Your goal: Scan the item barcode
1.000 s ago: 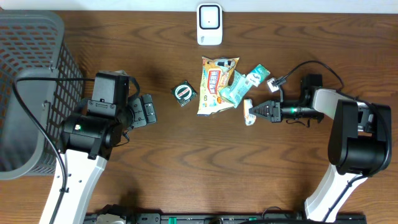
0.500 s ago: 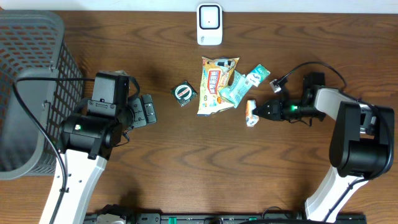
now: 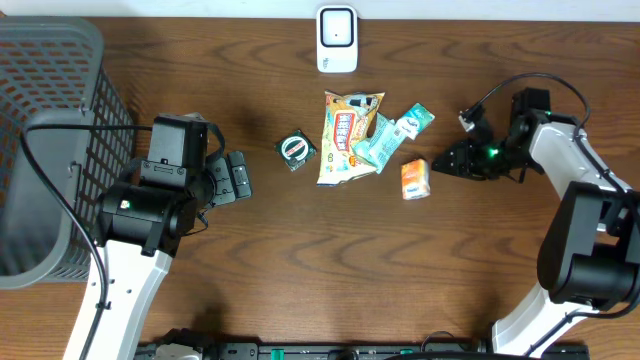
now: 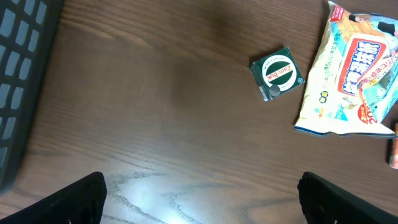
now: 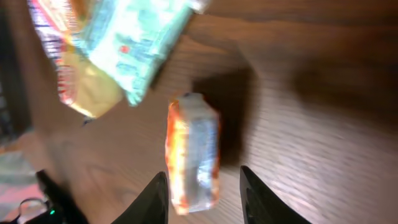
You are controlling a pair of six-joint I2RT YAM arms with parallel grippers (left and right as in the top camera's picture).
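Observation:
The item, a small orange and white box (image 3: 415,178), lies on the wooden table just right of the pile of packets. My right gripper (image 3: 447,163) is a little to its right, jaws apart and pointing at it. In the right wrist view the box (image 5: 193,149) sits between the two black fingertips (image 5: 157,193), with a clear gap on the right side; nothing grips it. A white scanner (image 3: 337,40) stands at the far edge, in the middle. My left gripper (image 3: 238,177) hangs wide open over bare wood (image 4: 202,205), holding nothing.
A yellow snack bag (image 3: 348,135), a teal packet (image 3: 380,142) and a green and white packet (image 3: 415,120) lie together mid-table. A green round-labelled box (image 3: 296,150) sits left of them. A grey mesh basket (image 3: 50,120) fills the left side.
My right gripper has opened, let go of the box and drawn back to the right. The box now rests on the table. The left arm has not moved.

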